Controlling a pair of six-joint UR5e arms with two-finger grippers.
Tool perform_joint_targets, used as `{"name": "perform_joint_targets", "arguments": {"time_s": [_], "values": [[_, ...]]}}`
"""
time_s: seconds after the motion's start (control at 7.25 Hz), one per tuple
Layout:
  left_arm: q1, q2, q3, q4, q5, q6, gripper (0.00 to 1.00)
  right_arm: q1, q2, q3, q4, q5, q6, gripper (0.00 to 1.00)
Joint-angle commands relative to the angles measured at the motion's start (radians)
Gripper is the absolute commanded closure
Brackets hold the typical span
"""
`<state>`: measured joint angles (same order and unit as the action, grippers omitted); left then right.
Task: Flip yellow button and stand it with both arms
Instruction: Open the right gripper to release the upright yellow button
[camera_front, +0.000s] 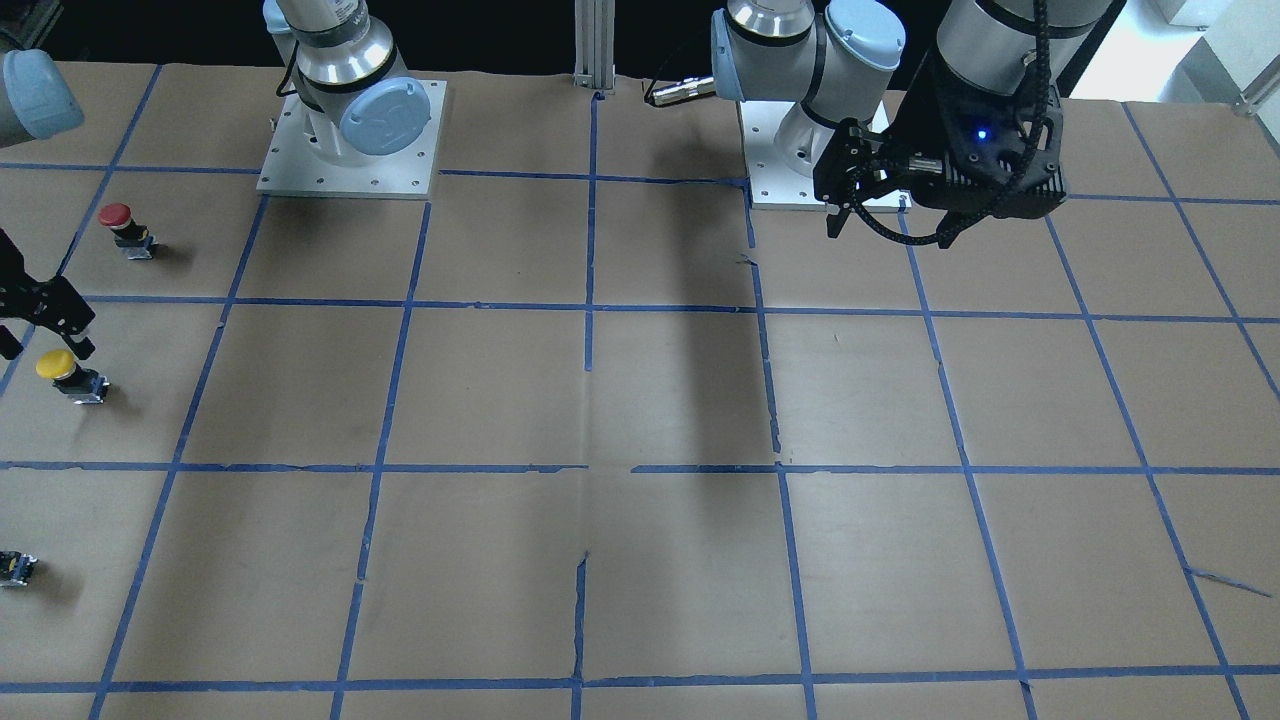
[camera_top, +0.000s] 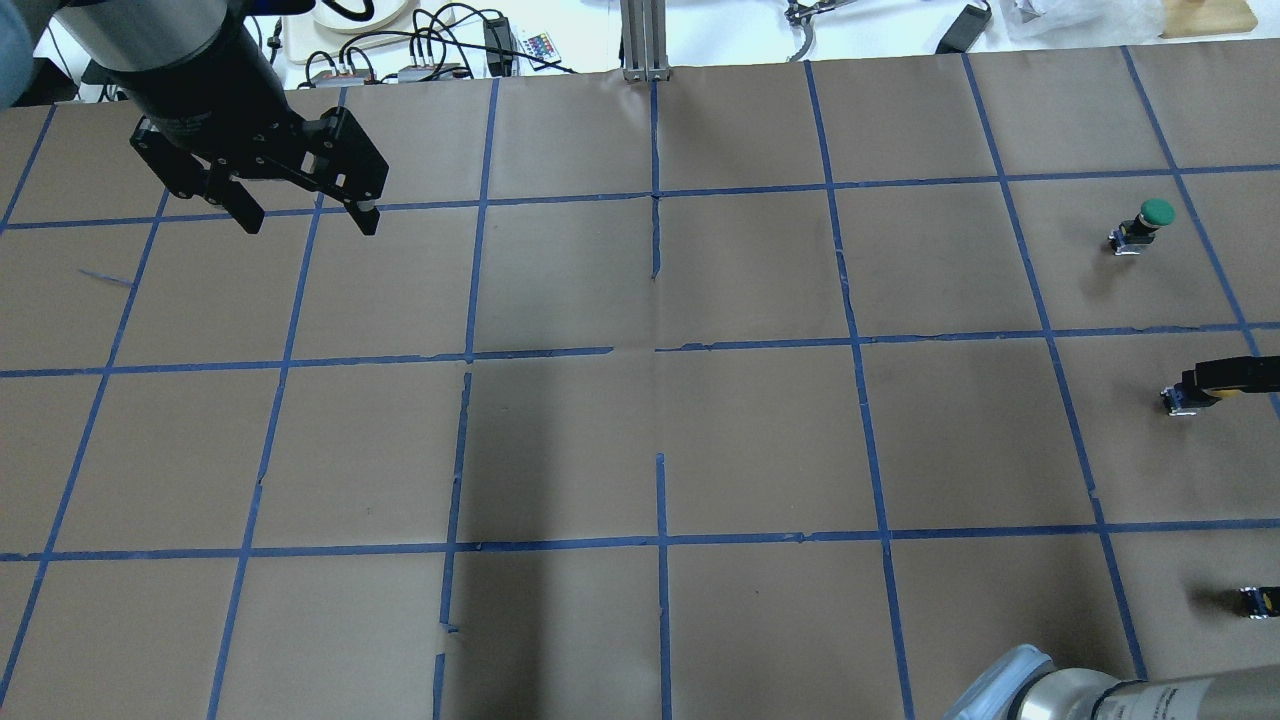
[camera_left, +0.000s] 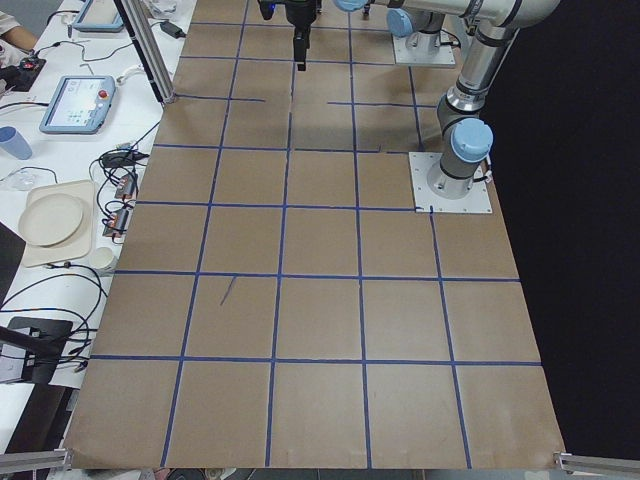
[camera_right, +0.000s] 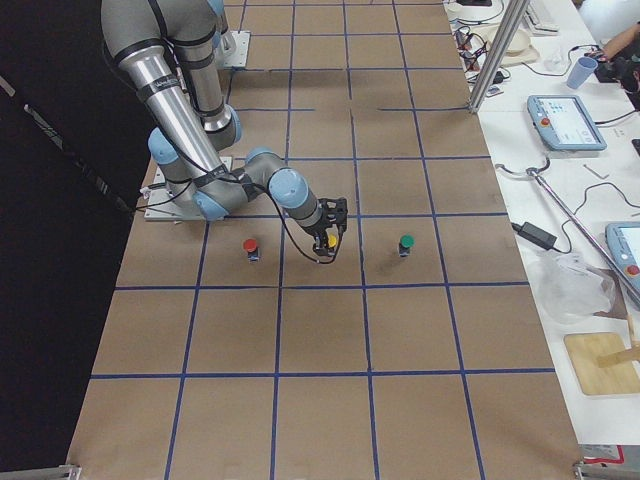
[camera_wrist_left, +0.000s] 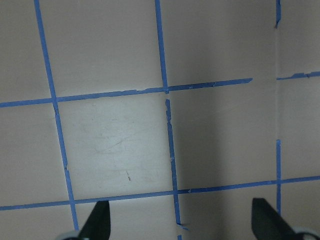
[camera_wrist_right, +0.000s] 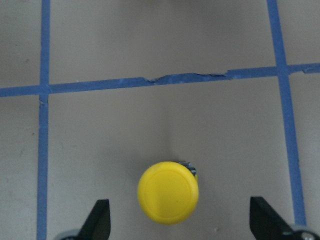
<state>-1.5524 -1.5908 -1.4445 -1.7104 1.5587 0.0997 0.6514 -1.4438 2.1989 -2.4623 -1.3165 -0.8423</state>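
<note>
Right claw (camera_wrist_right: 180, 209) gapes wide, yellow button (camera_wrist_right: 168, 192) centred beneath, cap up toward it; left claw (camera_top: 309, 225), wide too, far off.

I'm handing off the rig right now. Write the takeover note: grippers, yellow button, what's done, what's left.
Right gripper: open, poised over the yellow button, fingers either side, not touching.
Left gripper: open, empty, raised far across the table.
Yellow button: on the table, cap up, between red button and green button.
Done: yellow button grasped, stood cap up, released. Left: move the right gripper away.
</note>
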Motion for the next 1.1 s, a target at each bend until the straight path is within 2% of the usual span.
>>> {"name": "perform_joint_targets", "arguments": {"time_s": [0.0,0.28,0.41,0.69,0.83,0.97], "values": [[0.002,0.002,0.001,0.000,0.000,0.000,0.00,0.010,-0.038,-0.059,0.131,-0.066,0.038,0.01],[0.002,0.005,0.004,0.002,0.000,0.002,0.00,0.040,-0.114,-0.212,0.441,-0.063,0.124,0.00],[0.002,0.003,0.007,0.002,0.000,0.002,0.00,0.095,-0.136,-0.284,0.521,-0.093,0.165,0.00],[0.005,0.000,0.009,0.000,0.001,0.002,0.00,0.323,-0.173,-0.422,0.713,-0.278,0.387,0.00],[0.005,0.002,0.010,0.000,0.001,0.002,0.00,0.481,-0.191,-0.489,0.843,-0.324,0.590,0.00],[0.005,0.002,0.010,0.000,0.001,0.003,0.00,0.627,-0.219,-0.519,0.917,-0.323,0.770,0.00]]}}
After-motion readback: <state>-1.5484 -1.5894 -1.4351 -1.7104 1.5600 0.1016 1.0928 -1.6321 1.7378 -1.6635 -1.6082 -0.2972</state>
